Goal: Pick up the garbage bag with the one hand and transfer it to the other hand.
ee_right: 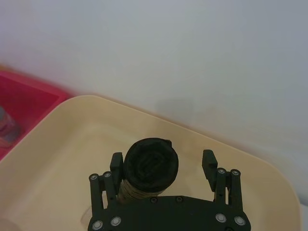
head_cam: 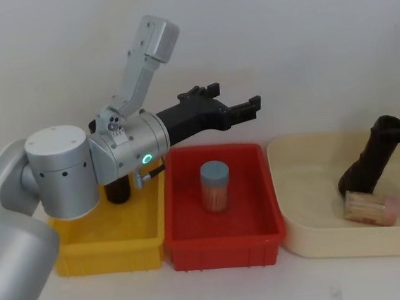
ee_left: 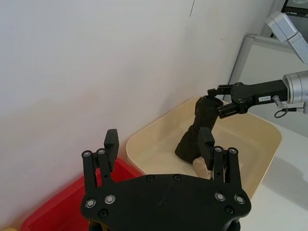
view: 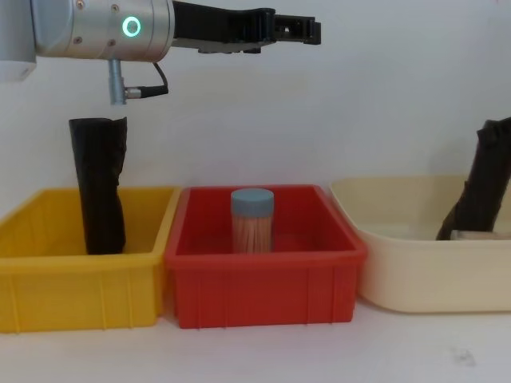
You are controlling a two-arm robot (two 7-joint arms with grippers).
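The garbage bag point(head_cam: 368, 162), a black roll with a rounded wrinkled top point(ee_right: 151, 166), leans in the cream basin point(head_cam: 300, 232) at the right. Its lower end rests by a pale box. My right gripper point(ee_right: 162, 163) is open around the bag's top; one finger point(ee_right: 116, 163) touches it and the other stands apart. The left wrist view shows that gripper point(ee_left: 217, 98) at the bag's upper end point(ee_left: 197, 130). My left gripper point(head_cam: 236, 97), on the arm with the green ring light, hangs open and holds nothing above the back of the red bin point(head_cam: 223, 243).
A yellow bin point(view: 80, 279) at the left holds a taller black roll point(view: 97, 187) with a ragged top. In the red bin stands a toothpick jar point(head_cam: 215, 186) with a grey-blue lid. A pale box of sticks point(head_cam: 370, 209) lies in the cream basin.
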